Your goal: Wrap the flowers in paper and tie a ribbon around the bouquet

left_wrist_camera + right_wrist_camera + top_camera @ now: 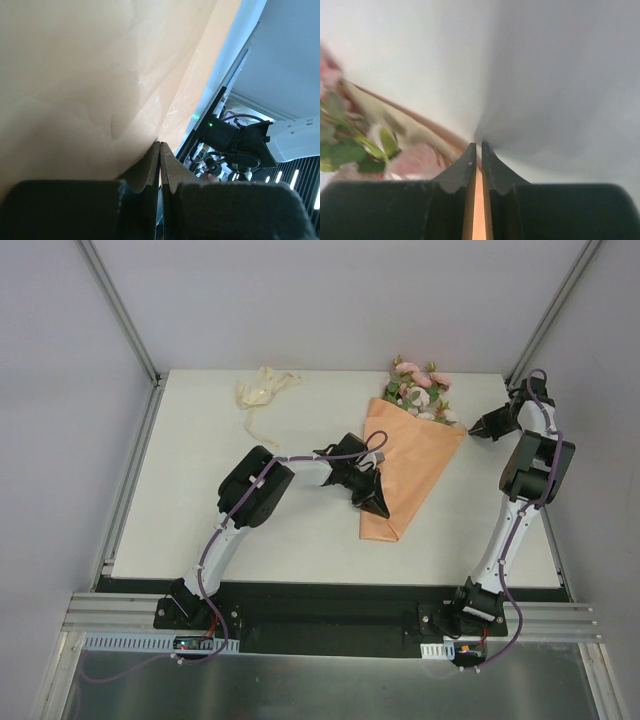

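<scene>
Left hand (376, 506) shut, tip-down on paper (400, 470) | right hand (474, 427) pinching corner

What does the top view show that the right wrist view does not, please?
Only the top view: the ribbon near the far edge of the table, and the shut left gripper on the paper cone. Only the right wrist view: up close, paper fills the slim gap inside the right gripper. Both: the flowers and the paper's edge.
</scene>
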